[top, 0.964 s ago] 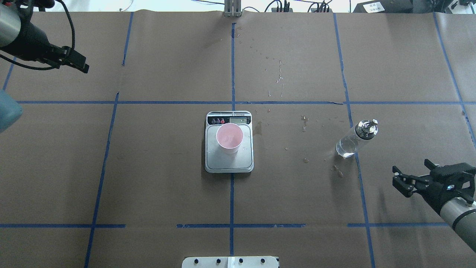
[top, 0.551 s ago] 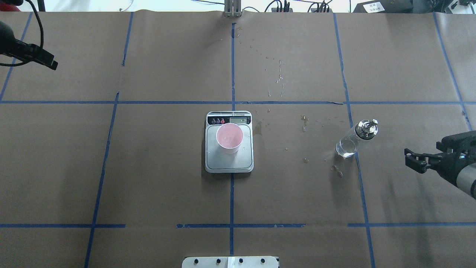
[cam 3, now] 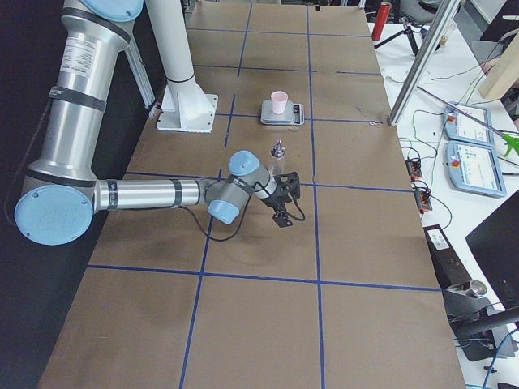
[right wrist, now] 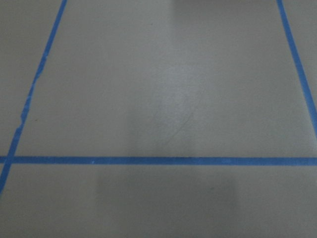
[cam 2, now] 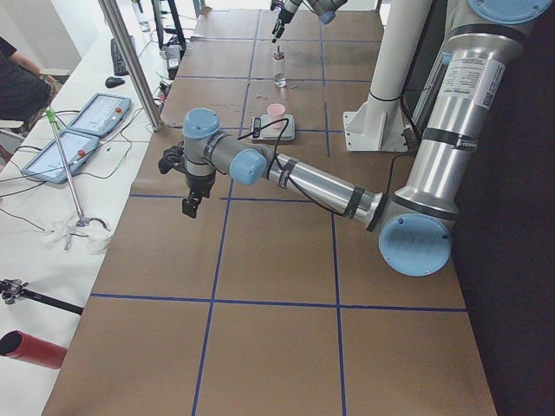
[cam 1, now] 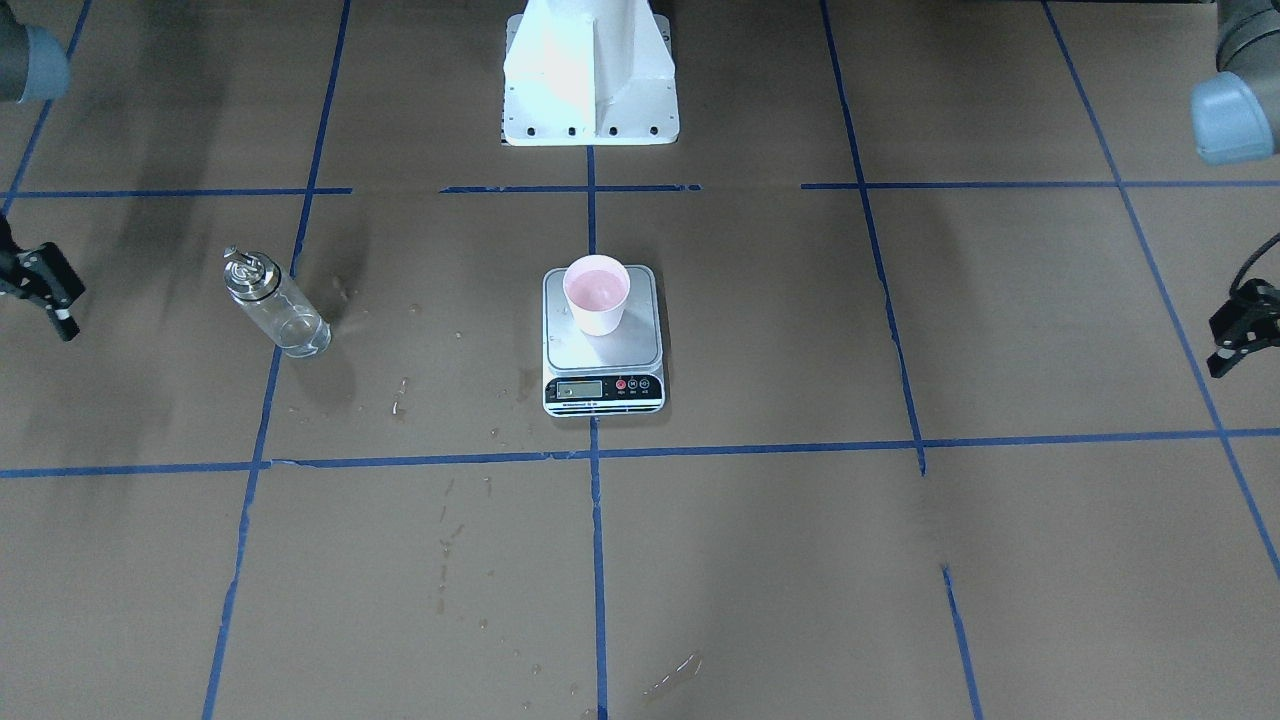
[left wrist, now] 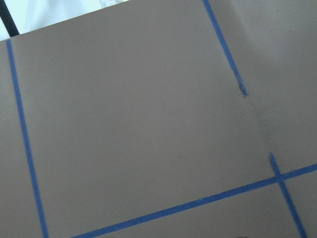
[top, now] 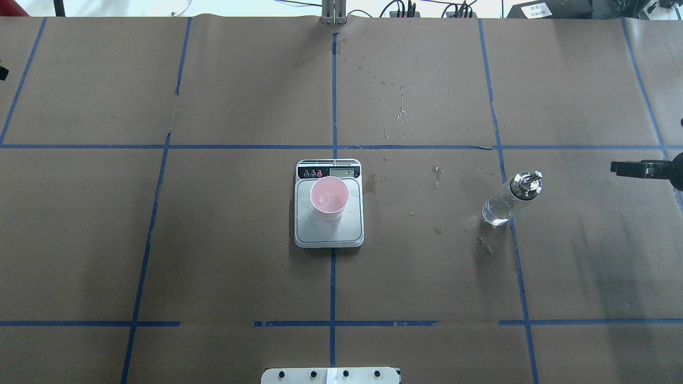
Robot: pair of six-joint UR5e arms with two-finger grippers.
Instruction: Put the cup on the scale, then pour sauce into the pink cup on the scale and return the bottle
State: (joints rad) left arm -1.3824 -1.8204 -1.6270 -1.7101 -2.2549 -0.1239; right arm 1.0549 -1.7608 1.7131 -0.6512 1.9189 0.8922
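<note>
The brown-papered worktop (top: 427, 277) is nearly free of the robot now: within the last second both arms have swung outward. The left arm (cam 2: 303, 182) has all but gone from the overhead view and hangs over bare paper well off to the robot's left. The right arm (cam 3: 154, 194) has pulled back to the far right edge, well apart from the bottle. The left jaws and right jaws carry nothing and stand open.

The scale (top: 328, 234) sits at the centre of the taped grid, unmoved. The bottle (top: 511, 198) stands upright on the paper to the robot's right, well apart from the scale, with clear sauce (top: 496, 213) low in it. The cup (top: 329, 198) rests on the scale's platform, near the middle. Small drops (top: 437, 173) dot the paper between scale and bottle.

With the cup placed, the bottle set down and both arms retreating, the task looks finished; whether the cup holds sauce I cannot tell.
</note>
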